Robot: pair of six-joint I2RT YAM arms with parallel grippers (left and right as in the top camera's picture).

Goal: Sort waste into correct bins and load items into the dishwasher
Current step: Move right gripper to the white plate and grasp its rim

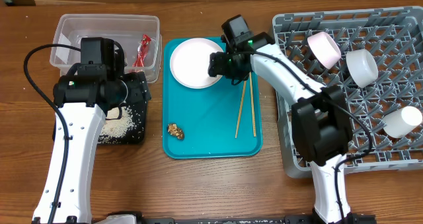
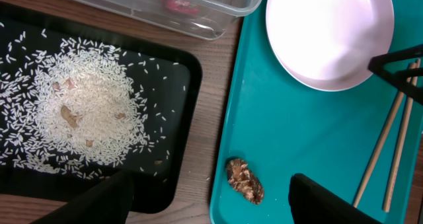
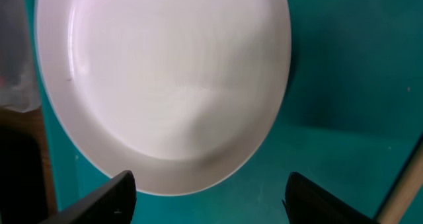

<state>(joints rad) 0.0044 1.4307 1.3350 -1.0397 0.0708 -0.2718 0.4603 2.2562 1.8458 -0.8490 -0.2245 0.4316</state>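
A round white plate (image 1: 193, 63) lies at the back of the teal tray (image 1: 205, 141), with wooden chopsticks (image 1: 246, 108) to its right and a brown food lump (image 1: 176, 130) in front. My right gripper (image 3: 210, 201) is open at the plate's (image 3: 165, 72) right edge. My left gripper (image 2: 208, 201) is open above the gap between the black tray (image 2: 175, 72), which holds rice (image 2: 86, 112), and the lump (image 2: 244, 180). The clear tub (image 1: 73, 26) holds a red wrapper (image 1: 143, 49). The grey rack (image 1: 377, 26) holds a bowl (image 1: 324, 47), a second bowl (image 1: 362, 65) and a cup (image 1: 401, 122).
The teal tray (image 2: 297, 131) sits between the black tray and the rack. My right arm (image 1: 291, 85) reaches from the rack's front over the tray's right side. The clear tub's wall (image 2: 198, 12) lies just behind the black tray.
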